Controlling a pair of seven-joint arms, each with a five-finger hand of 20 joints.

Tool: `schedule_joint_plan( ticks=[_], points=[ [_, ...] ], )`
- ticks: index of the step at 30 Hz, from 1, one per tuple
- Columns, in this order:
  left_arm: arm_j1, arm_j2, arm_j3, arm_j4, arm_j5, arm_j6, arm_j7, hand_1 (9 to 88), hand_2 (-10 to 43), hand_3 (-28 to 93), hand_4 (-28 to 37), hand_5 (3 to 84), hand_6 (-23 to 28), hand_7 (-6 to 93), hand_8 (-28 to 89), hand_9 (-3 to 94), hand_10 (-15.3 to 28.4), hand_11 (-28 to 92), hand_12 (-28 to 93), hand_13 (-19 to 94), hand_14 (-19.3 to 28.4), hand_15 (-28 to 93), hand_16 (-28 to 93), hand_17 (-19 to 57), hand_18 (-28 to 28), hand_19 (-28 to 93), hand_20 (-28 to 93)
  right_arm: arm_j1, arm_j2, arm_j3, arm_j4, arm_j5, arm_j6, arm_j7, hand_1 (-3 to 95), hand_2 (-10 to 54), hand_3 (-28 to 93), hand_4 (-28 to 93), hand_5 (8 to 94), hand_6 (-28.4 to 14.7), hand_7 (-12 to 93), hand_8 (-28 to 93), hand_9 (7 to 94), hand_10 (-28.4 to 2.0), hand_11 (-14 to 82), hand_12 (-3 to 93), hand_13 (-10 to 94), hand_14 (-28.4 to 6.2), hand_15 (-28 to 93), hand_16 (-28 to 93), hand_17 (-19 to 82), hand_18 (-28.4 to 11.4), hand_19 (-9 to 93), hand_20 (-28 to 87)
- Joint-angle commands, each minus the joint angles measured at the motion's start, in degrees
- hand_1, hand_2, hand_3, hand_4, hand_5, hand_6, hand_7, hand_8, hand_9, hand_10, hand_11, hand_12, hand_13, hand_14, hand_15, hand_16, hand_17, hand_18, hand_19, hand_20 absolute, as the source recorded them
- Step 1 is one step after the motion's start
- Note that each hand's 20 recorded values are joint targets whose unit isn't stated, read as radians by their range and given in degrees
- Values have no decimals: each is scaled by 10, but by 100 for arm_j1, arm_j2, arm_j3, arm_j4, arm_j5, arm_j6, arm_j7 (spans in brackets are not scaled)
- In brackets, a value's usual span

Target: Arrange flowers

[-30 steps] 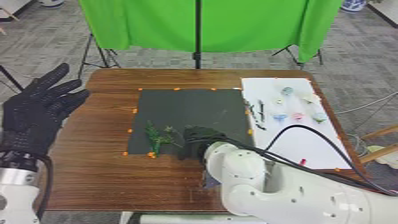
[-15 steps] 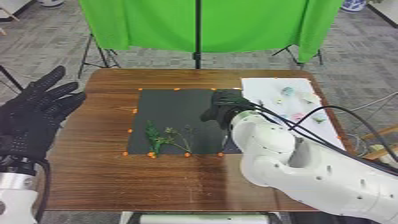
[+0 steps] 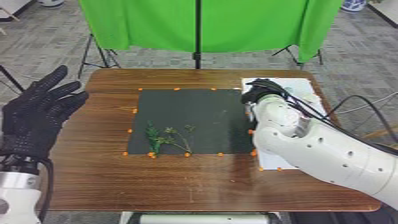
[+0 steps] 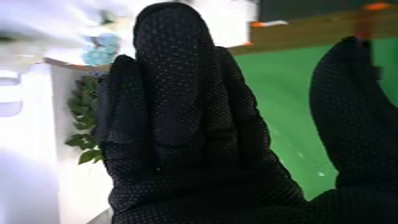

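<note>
Green cloth [image 3: 142,25] is hanging beyond the dark mat [image 3: 195,112], which is lying on the brown wooden table [image 3: 102,185]. Two sprigs are resting on the mat's near left corner: a feathery green one [image 3: 155,139] and, just beside it, a thin branching one [image 3: 184,140]. My right hand [image 3: 260,91] is hovering by the mat's far right corner, and with its arm it is hiding much of the white sheet [image 3: 274,161] along the mat's right side. Pale flowers [image 3: 310,98] are peeping out past my arm, right of the mat, too faint for me to tell apart. My left hand [image 3: 37,112] is hanging left of the mat, its fingers loosely spread and holding nothing, its arm running off the near edge. From my right wrist I am seeing more: straight fingers [image 4: 178,75], the thumb standing well apart, nothing visible in their hold. Past them a blue flower [image 4: 102,49] is showing, blurred, and near it leafy greenery [image 4: 84,115], whose place relative to the mat I cannot tell.
</note>
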Motion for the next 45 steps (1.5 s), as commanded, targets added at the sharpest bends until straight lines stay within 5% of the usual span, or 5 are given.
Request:
schedule_joint_plan(
  ticks=[1,17,25,33,45],
  points=[
    [-38,-17,87,64,-7,-21,-38,211,84,760,-281,333,87,100,-76,286,192,262,112,218,272,523,-100,-95,282,583,-12,-70,-14,-32,86,90,-281,110,289,-23,711,-213,589,-90,128,-101,719,-210,228,152,762,-135,589,135,504,-203,932,108],
    [30,-147,59,99,-15,-100,-96,210,83,761,-282,332,87,102,-77,284,192,265,111,217,272,525,-103,-96,283,583,-12,170,-223,-685,400,79,-1143,350,296,-48,684,-213,595,-102,109,-93,738,-204,256,162,765,-122,629,136,512,-201,932,170],
    [4,-164,107,109,-8,-127,-77,211,82,761,-282,333,87,100,-76,286,193,263,111,219,271,522,-101,-95,283,582,-12,89,-202,-794,559,66,-739,268,401,-83,711,-232,707,-45,192,-106,815,-148,307,175,804,-91,624,148,529,-187,932,218],
    [-33,-170,143,119,-9,-124,-87,209,84,762,-282,330,87,103,-76,282,193,267,112,214,273,529,-101,-98,283,585,-11,169,-99,-995,671,-103,-435,154,543,-95,673,-281,800,-20,231,48,894,-95,276,244,849,-56,601,175,541,-176,932,273],
    [-18,-196,141,112,-9,-105,-81,208,84,763,-282,330,87,106,-79,282,193,267,110,213,272,531,-103,-99,283,586,-12,417,106,-1208,657,-759,720,-73,559,-95,725,-283,816,-22,275,124,918,-90,298,267,872,-39,612,198,551,-169,932,357]
  ],
)
